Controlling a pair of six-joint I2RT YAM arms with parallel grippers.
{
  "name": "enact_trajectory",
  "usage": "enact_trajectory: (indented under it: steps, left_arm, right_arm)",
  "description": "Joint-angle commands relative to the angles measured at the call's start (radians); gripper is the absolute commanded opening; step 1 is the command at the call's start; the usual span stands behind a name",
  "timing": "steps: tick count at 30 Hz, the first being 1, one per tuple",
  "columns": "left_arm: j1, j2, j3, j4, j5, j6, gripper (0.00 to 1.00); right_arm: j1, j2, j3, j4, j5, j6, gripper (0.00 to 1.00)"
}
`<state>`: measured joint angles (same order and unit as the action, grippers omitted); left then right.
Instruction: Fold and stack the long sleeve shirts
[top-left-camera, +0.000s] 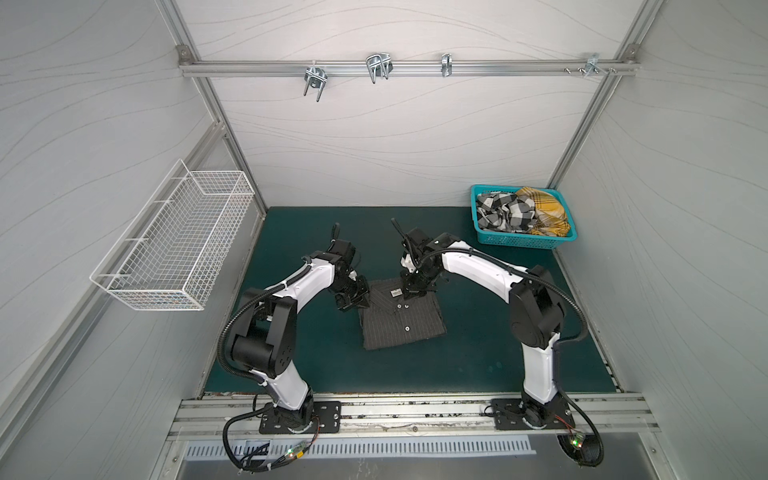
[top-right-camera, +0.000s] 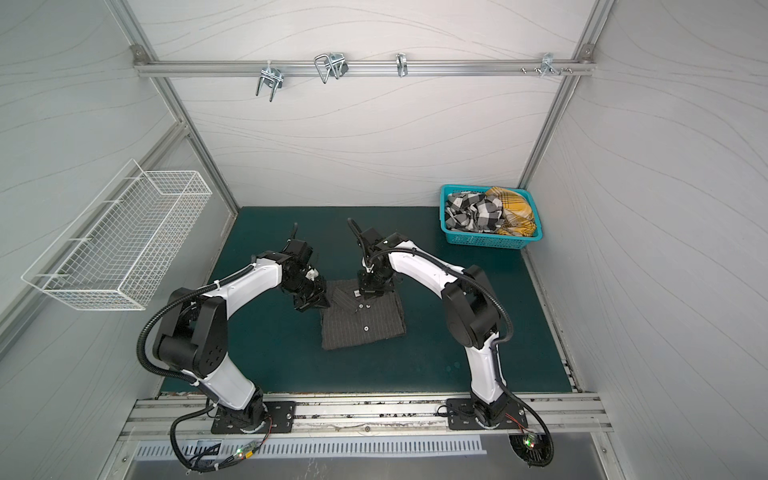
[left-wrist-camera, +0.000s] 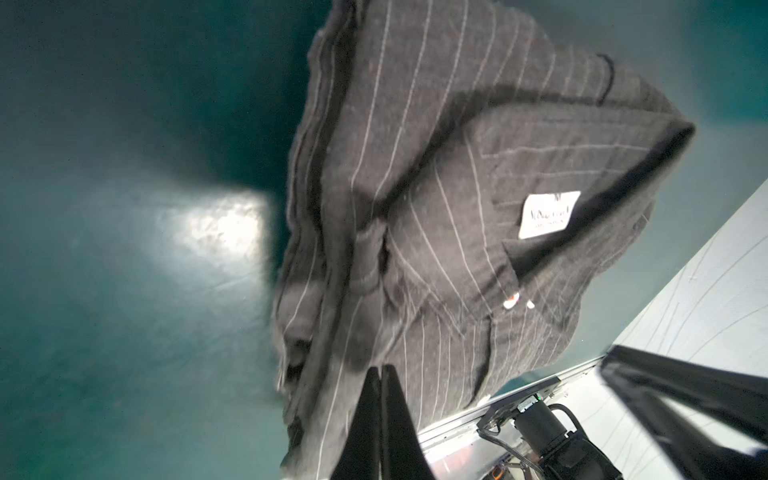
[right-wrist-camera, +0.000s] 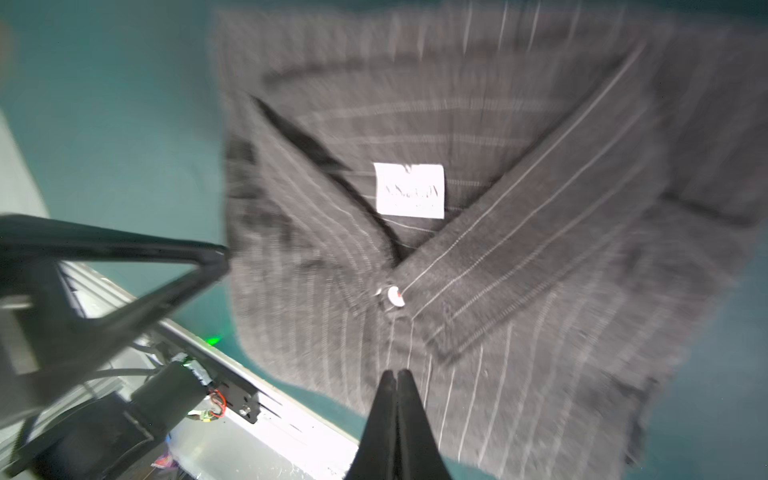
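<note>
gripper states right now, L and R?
Left gripper: shut, nothing visibly pinched, tips over the pinstriped shirt.
Right gripper: shut, nothing visibly pinched.

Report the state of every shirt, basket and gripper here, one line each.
pinstriped shirt: folded, buttoned, lying flat on the mat.
checked shirt: crumpled, unfolded, in the teal basket.
yellow plaid shirt: crumpled, unfolded, in the same basket.
teal basket: holding both crumpled shirts.
wire basket: empty, mounted on the wall.
left gripper: shut.
right gripper: shut.
</note>
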<state>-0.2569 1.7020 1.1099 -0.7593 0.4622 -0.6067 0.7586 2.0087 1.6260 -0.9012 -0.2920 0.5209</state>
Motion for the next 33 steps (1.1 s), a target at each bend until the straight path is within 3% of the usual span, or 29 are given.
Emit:
enact_trajectory:
  steps: [1, 8, 14, 15, 18, 20, 23, 27, 33]
  left_arm:
    - [0.008, 0.092, 0.050, 0.052, 0.003, 0.006, 0.00]
    - [0.016, 0.240, 0.131, 0.058, -0.039, 0.044, 0.00]
    - [0.016, 0.286, 0.167, 0.075, -0.012, 0.042, 0.00]
    - [0.016, 0.274, 0.174, 0.066, -0.004, 0.041, 0.03]
    - [0.016, 0.186, 0.186, 0.025, -0.001, 0.041, 0.23]
    - [0.016, 0.105, 0.185, -0.015, -0.015, 0.039, 0.27]
    - [0.015, 0.002, 0.164, -0.078, -0.027, 0.041, 0.21]
    - [-0.005, -0.081, 0.041, -0.038, 0.079, -0.007, 0.09]
    - [-0.089, -0.070, -0.064, 0.086, 0.159, -0.090, 0.00]
  right_arm:
    - [-0.022, 0.031, -0.049, 0.038, -0.035, 0.037, 0.06]
    - [-0.070, 0.116, -0.098, 0.062, -0.044, 0.004, 0.05]
    - [-0.078, 0.053, -0.129, 0.038, -0.031, -0.011, 0.06]
    - [-0.078, 0.032, -0.126, 0.023, -0.022, -0.014, 0.06]
    - [-0.079, -0.045, -0.119, -0.021, 0.009, -0.021, 0.09]
    - [-0.078, -0.099, -0.121, -0.057, 0.038, -0.025, 0.11]
    - [-0.076, -0.172, -0.157, -0.081, 0.055, -0.027, 0.13]
    - [-0.061, -0.245, -0.228, -0.072, 0.029, -0.010, 0.14]
    - [-0.056, -0.260, -0.337, -0.008, -0.003, 0.027, 0.14]
